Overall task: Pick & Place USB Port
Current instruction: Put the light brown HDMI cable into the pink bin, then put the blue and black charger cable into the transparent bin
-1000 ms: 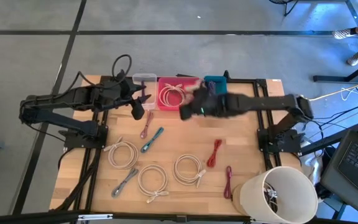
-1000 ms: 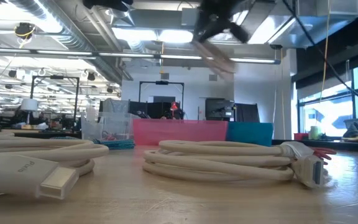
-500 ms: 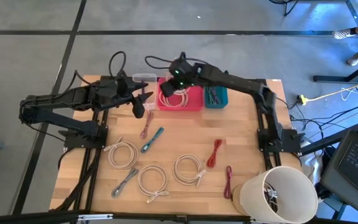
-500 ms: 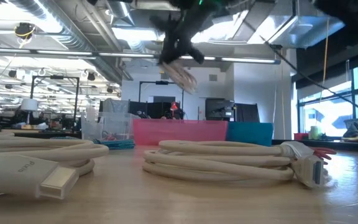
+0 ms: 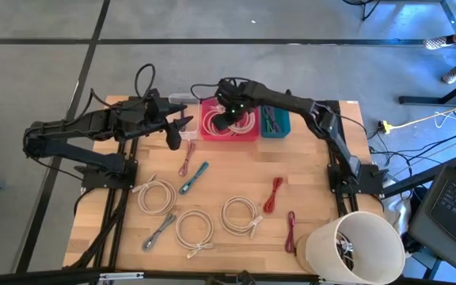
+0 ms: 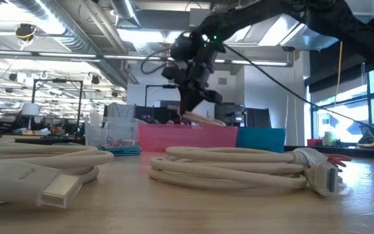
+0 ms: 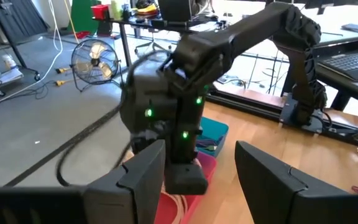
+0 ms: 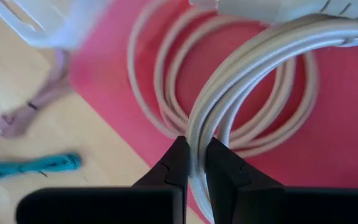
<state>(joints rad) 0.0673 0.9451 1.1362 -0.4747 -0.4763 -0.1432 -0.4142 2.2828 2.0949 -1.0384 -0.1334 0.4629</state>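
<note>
Grippers stand apart in their work. The right gripper hangs over the pink tray at the far edge of the table, its fingers clenched on a coiled beige cable. In the right wrist view the coil's strands pass between the two dark fingers and loop out above the tray's red floor, where another beige cable already lies coiled. From the low view the held coil hangs just above the tray's rim, and whether it touches the tray I cannot tell.

Beside the pink tray, on the right arm's side, sits a teal tray with dark bits in it; on the other side stands a clear box.

The left gripper waits near the clear box, over the table's far left part, with its fingers spread and nothing between them. Its wrist view looks straight at the right arm's wrist, lit with small green lights.

On the open wood lie three more beige coils, a teal cable, a pinkish cable, a grey cable and two red cables. A white bucket stands at the near right corner.
</note>
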